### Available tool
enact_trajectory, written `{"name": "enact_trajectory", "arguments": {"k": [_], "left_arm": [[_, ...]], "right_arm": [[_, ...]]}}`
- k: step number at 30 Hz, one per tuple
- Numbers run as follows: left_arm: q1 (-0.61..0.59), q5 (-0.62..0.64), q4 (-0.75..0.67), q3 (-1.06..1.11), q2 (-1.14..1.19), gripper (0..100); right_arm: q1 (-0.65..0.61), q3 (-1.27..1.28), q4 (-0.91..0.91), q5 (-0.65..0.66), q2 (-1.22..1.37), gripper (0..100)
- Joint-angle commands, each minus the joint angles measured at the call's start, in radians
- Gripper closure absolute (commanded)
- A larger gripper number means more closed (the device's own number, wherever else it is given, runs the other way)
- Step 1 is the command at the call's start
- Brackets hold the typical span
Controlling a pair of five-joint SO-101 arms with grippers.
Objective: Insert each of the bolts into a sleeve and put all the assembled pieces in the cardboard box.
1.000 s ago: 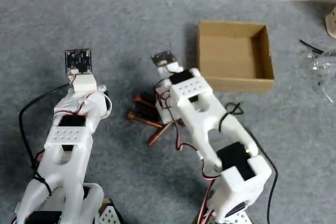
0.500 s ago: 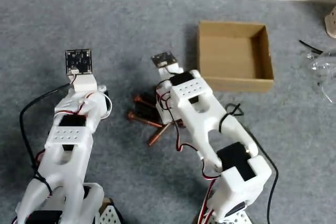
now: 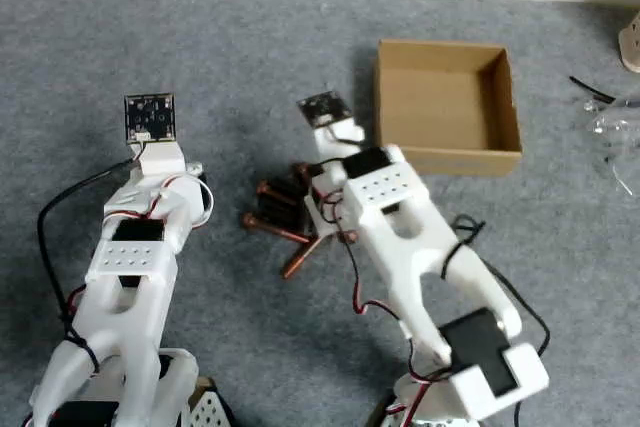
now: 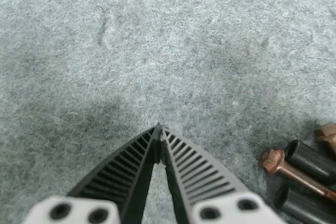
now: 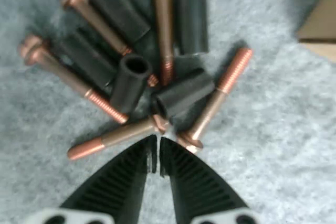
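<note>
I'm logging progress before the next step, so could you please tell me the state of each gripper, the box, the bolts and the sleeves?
left gripper: shut, empty, over bare carpet.
right gripper: shut, empty, just short of the bolts.
cardboard box: open-topped, empty.
bolts: loose on the carpet, none visibly inserted.
sleeves: lying among the bolts, none holding one.

Soft, even light falls from above on the grey carpeted table (image 3: pixel 200 37). Faint shadows lie inside the brown cardboard box (image 3: pixel 447 107).
</note>
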Motion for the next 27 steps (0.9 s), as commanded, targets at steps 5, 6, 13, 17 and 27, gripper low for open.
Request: {"name": "enact_trajectory", "arguments": {"k": [5,6,13,17,27], "left_arm": [[-0.010,-0.003,-0.017,-0.010,-0.004,98],[-0.010,-0.003,-0.017,-0.010,-0.004,98],[-0.010,-0.003,-0.040,-0.004,-0.002,98],[-0.010,-0.003,-0.040,-0.004,-0.002,98],[-0.010,-0.003,-0.043,-0.004,-0.002,98]], "right_arm": [[0.015,0.005,-0.038,-0.002,0.016,86.6],[0.015,0.005,-0.038,-0.002,0.031,84.7],[-0.030,-0.045,-0.051,-0.009,0.096,84.3],[-0.039,-0.044,-0.090,0.005,0.101,84.3],[-0.021,0.013,-0.282,0.290,0.102,84.3]]}}
